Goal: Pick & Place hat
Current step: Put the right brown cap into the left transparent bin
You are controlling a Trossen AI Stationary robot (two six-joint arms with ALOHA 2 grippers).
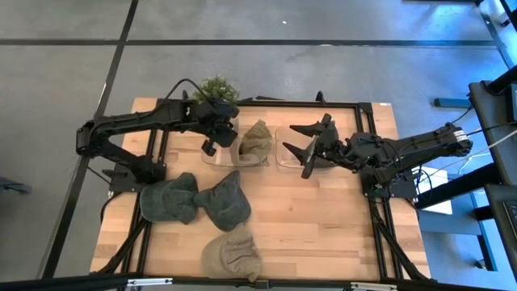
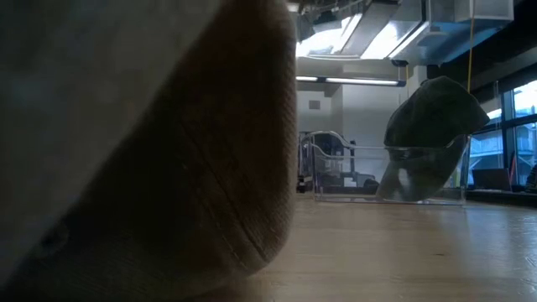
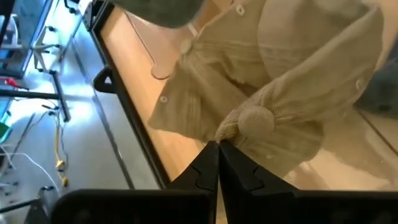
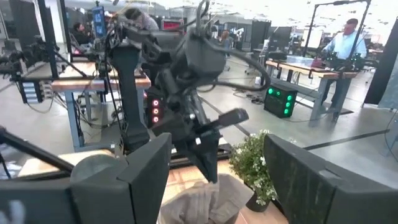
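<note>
**Tan hat pinched by the left gripper over the clear bin**

High view. The left gripper [image 1: 216,137] sits at the far side of the wooden table [image 1: 323,218], touching the near-left edge of the tan hat [image 1: 256,142], which lies in or over the left of two clear bins [image 1: 234,153]. The hat lies just to the gripper's right, its long axis running from the far edge toward the near edge. The right gripper [image 1: 311,145] hovers over the second clear bin [image 1: 292,150], fingers spread wide and grasping nothing; the right arm is plainly the nearer one. Three more hats wait on the near-left part of the table: two dark green hats [image 1: 194,202] and a beige hat [image 1: 232,255]. A small plant [image 1: 216,87] stands at the far edge.

Low view. A hat close to the lens fills the left half. Beyond it a dark green hat [image 2: 428,134] rises out of the clear bin [image 2: 390,176], partly inside its walls; whether it rests on the bin floor cannot be told.

Left wrist view. The fingers [image 3: 211,168] are clenched together on a fold of the tan hat [image 3: 280,81] just beside its top button [image 3: 256,119]. The bin wall is hard to make out.

Right wrist view. The right arm's own fingers [image 4: 146,168] stand apart, looking toward the left arm [image 4: 186,81], with the tan hat [image 4: 205,202] cut off at the frame edge. People stand in the room beyond.
</note>
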